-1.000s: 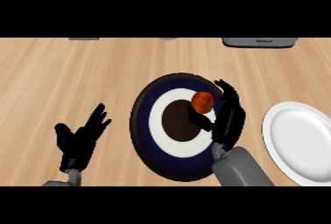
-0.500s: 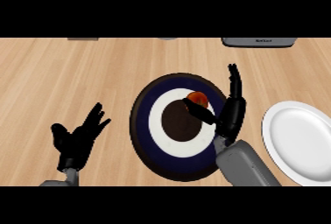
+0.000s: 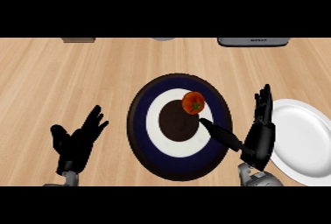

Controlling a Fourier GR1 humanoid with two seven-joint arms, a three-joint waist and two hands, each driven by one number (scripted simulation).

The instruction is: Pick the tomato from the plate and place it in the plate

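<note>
Left edge of view: left hand (image 3: pixel 77 142) low over the wooden desk (image 3: pixel 65 74), fingers straight and spread, pointing up, holding nothing; resting, well apart from the work. Centre: dark ringed plate (image 3: pixel 139 131), navy band outside, white ring, dark middle. Tomato (image 3: pixel 194 103) sits on this plate, up and right of centre, where the dark middle meets the white ring, green stem mark facing up. Nothing touches it. Right of it: right hand (image 3: pixel 258 140) between the two plates, over the ringed plate's right rim, fingers straight and together pointing away from the robot, thumb stretched left across the white ring. Hand unclenched, nothing in it. Key relation: the tomato lies up and left of the right hand, just past the thumb tip, with a clear gap; the palm faces roughly toward it. The tomato is near round, so no long axis to line up on. Right hand plainly the nearer one; left hand is across the whole plate. Judged step: tomato released on the ringed plate, right hand drawing back. Far right: white plate (image 3: pixel 304 140), nothing on it, just beside the right hand, likely where the tomato came from. Top edge: a dark grey flat item (image 3: pixel 252 41), partly cut off.
</note>
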